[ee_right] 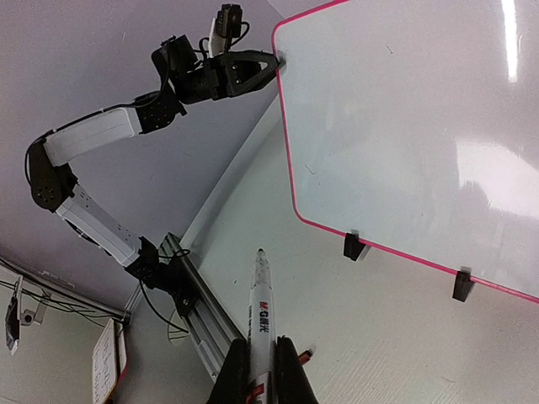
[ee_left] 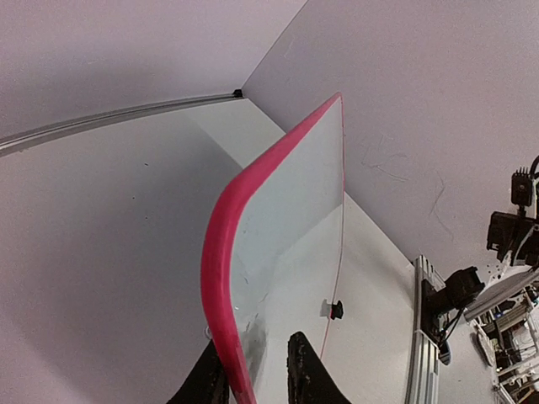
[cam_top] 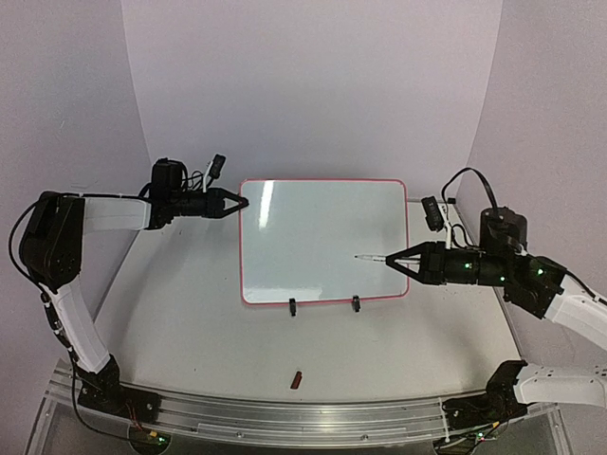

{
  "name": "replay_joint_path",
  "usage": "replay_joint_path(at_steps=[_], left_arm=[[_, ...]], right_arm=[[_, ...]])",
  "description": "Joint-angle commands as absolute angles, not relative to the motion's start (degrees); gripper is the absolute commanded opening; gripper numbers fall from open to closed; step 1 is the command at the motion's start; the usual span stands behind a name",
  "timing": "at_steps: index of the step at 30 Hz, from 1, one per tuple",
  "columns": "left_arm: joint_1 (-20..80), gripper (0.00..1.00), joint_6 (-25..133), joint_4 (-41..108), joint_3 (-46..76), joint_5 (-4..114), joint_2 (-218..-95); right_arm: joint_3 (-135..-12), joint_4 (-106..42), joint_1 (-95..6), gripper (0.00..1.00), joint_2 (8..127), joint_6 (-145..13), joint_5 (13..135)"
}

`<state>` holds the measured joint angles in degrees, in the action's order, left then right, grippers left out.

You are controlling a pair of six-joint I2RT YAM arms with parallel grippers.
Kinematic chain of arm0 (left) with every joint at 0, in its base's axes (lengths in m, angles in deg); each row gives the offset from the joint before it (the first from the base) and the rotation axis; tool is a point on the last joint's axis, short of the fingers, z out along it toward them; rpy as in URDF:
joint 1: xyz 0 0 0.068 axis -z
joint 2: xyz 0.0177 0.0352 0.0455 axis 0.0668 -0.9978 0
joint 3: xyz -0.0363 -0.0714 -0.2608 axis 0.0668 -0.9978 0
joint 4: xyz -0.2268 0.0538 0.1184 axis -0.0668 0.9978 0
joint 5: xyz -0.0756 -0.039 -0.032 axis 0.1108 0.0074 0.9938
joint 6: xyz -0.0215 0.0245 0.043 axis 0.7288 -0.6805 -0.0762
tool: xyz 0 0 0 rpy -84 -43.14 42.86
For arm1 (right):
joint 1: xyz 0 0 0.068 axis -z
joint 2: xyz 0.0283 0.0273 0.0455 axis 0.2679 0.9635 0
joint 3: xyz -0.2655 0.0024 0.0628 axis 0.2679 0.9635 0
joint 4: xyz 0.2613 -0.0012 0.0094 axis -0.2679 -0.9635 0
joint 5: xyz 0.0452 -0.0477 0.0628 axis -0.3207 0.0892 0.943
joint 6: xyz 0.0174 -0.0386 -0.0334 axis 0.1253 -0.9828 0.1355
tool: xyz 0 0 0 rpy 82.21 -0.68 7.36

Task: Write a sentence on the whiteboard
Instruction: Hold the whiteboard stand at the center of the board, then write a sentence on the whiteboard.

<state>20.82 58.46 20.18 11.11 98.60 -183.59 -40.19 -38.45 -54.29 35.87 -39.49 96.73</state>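
around whiteboard (ee_left: 290, 236) edge, left tool (ee_left: 253, 347) ajar

Pictured are one glossy white rectangular whiteboard (cam_top: 322, 242) with pink-red frame, two black clip feet (cam_top: 292, 306), one white marker pen (ee_right: 259, 311), one small dark-red object (cam_top: 297, 380), and two end effectors: left end effector (cam_top: 237, 202), right end effector (cam_top: 391, 261).

White whiteboard (cam_top: 322, 242), pink-red frame (cam_top: 322, 180), black clip feet (cam_top: 293, 306), white red-lettered marker (ee_right: 261, 311), small piece (cam_top: 297, 380) seemingly dark red
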Motion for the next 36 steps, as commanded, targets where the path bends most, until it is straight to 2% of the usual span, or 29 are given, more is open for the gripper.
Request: replay_joint_path(at_steps=[1,5,13,22,36], left_arm=[[20.8,0.19,57.8,18.4,11.7,103.5,-182.9],[20.8,0.09,58.1,16.8,7.5,104.1,-180.6],[20.9,0.01,59.2,13.8,0.1,105.9,-175.7],[20.9,0.0,57.5,13.8,-6.5,106.5,-171.9],[20.9,0.0,54.0,15.3,-12.2,104.9,-167.7]], right_arm=[[-41.9,-37.1,-55.5,0.0,35.7,-39.4,94.6],[-41.6,-37.1,-56.8,0.0,36.0,-39.5,93.4],[-42.9,-37.0,-59.5,0.0,38.6,-40.7,91.7],[-44.8,-35.2,-64.7,0.0,42.1,-42.2,86.0],[-48.0,-22.0,-70.1,0.0,52.1,-43.3,75.1]])
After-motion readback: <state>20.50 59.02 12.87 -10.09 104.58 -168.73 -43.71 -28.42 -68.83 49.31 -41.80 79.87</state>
